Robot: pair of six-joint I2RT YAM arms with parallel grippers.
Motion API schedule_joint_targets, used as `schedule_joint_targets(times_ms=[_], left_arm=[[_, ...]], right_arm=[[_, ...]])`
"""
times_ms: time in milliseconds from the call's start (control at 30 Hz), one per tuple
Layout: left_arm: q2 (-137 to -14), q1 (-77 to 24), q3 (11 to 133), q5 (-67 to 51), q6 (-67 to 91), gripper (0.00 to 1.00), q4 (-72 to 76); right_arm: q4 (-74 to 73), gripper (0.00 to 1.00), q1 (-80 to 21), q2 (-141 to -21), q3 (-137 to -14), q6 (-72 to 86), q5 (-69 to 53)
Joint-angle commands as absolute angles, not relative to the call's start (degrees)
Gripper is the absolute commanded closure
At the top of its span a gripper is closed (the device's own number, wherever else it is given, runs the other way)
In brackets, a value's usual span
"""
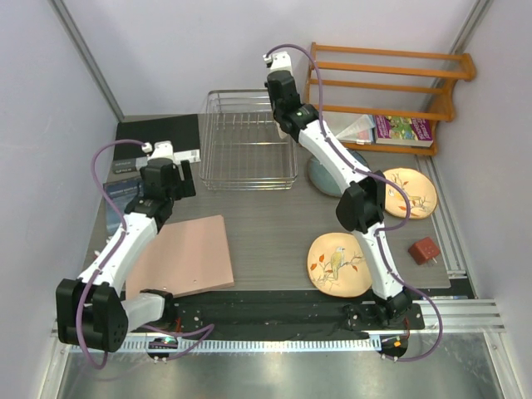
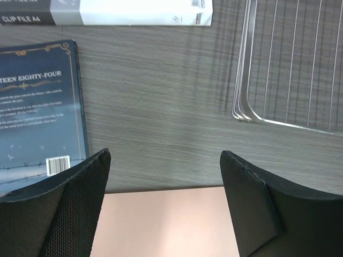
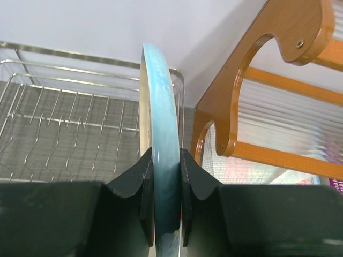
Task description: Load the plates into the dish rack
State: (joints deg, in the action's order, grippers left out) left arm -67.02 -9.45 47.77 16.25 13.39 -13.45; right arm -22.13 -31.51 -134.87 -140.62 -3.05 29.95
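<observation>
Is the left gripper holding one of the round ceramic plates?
No: the left gripper stands wide open, with nothing between its black fingers; only the grey wood-grain table and a flat pink board lie below it.

Left arm (image 1: 125,241): I see it bent at the elbow, reaching forward on its own side.
Left gripper (image 2: 166,160): jaws wide apart, facing down.
Right arm (image 1: 366,208): stretched far forward, wrist high.
Right gripper (image 3: 166,160): I read it pinched on a plate (image 3: 159,107) rim.

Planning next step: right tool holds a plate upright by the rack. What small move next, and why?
Probably lower the right tool slightly: its blue-rimmed plate stands upright and lines up with the slots at the right end of the dish rack.
</observation>
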Motion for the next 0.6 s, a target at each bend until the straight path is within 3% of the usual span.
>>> schedule_joint_targets(times_ms=[0, 567], left_arm=[[-65.7, -9.1, 46.8, 14.0, 15.3, 0.17, -10.4], [-68.4, -9.1, 46.3, 12.8, 16.5, 0.17, -11.0]], right_arm=[[-6.9, 0.99, -31.6, -131.8, -146.8, -5.4, 37.8], [-5.9, 0.99, -31.9, -138.9, -148.4, -2.7, 38.8]])
